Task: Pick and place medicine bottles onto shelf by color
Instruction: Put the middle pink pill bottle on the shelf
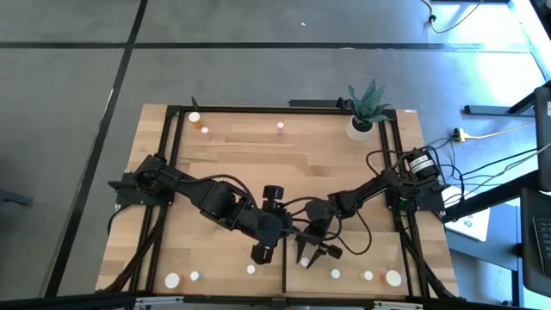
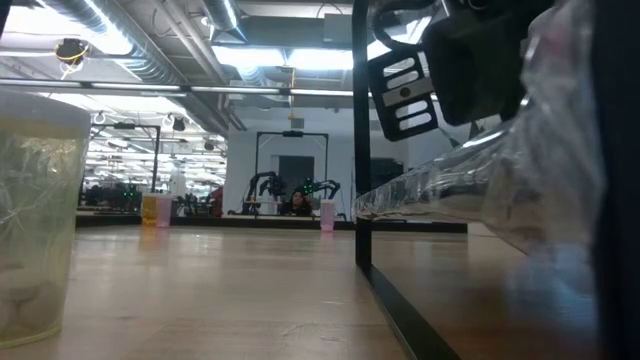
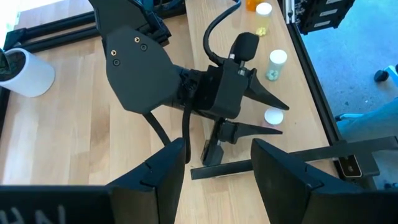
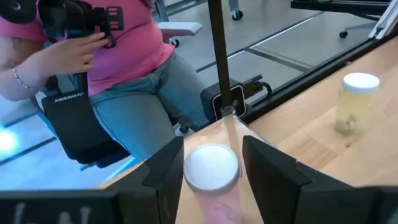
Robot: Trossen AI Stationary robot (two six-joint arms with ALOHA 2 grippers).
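Note:
My right gripper (image 1: 312, 255) is near the table's front edge, part open at a pink medicine bottle with a white cap (image 4: 211, 167). That bottle also shows between its fingers in the left wrist view (image 3: 273, 116). My left gripper (image 3: 217, 180) hangs open above the table just left of it (image 1: 263, 254), holding nothing. More white-capped bottles stand upright in a row along the front edge (image 1: 250, 269) (image 1: 336, 274) (image 1: 393, 277), and others at the far left (image 1: 195, 117) (image 1: 280, 127). The shelf (image 1: 379, 258) lies front right, with its dark upright edge (image 1: 284, 275) on the left. My right gripper is part open at the pink bottle's white-capped top (image 4: 214, 158), one finger (image 4: 168, 168) on each side. The fingers come nearly level, slanting a little down toward the table's near-left. The picture's lower edge cuts off the bottle's body, so I cannot tell whether it stands on the wood.
A white plant pot (image 1: 362, 127) stands at the far right. A yellowish bottle (image 4: 357, 102) stands close to the pink one. A seated person in a pink top (image 4: 112, 68) is just beyond the front edge. A black frame (image 1: 172, 172) rims the table, and cables (image 1: 362, 241) trail from the right arm.

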